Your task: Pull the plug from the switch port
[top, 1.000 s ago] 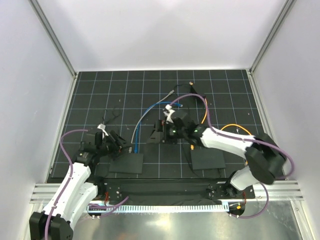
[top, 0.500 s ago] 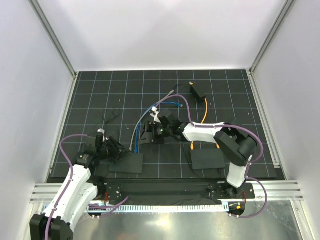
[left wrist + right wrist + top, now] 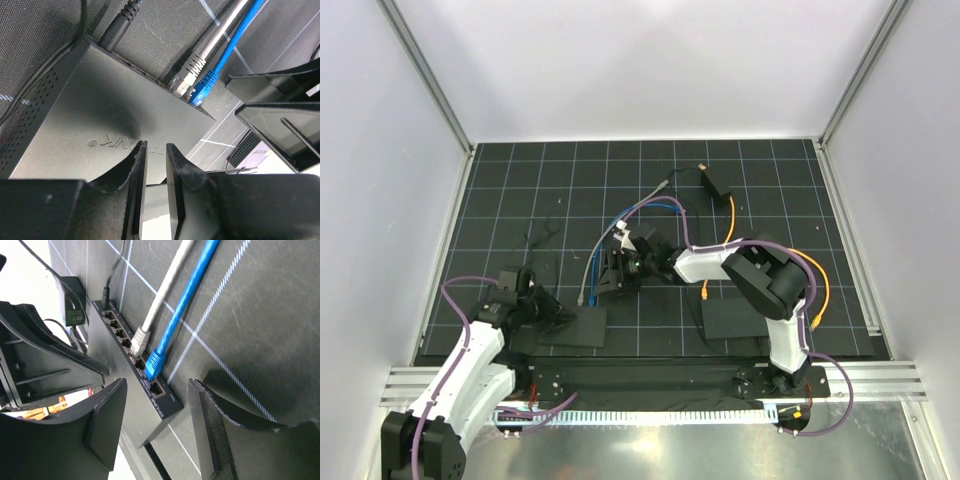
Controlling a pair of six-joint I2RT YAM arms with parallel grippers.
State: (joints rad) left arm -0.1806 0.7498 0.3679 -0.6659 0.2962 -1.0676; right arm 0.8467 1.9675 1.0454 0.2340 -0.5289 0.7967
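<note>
The switch is a flat black box with a row of ports, lying near left. A grey plug and a blue plug sit with one empty port between them; the end port is empty. My right gripper is open at that corner of the switch, holding nothing. My left gripper stands over the switch's top, open by a narrow gap with nothing between its fingers. An orange cable runs from a small black box at the back. An orange connector lies far from both grippers.
A second flat black box lies near right. A black power lead enters the switch's far end, and a small black block with thin wires sits beyond it. Grey and blue cables arc across the gridded mat. White walls enclose it.
My right arm has swung left from the mat's middle to the switch's port side, its jaws narrowing. My left gripper has drawn nearer over the switch, its jaws also narrowing.
</note>
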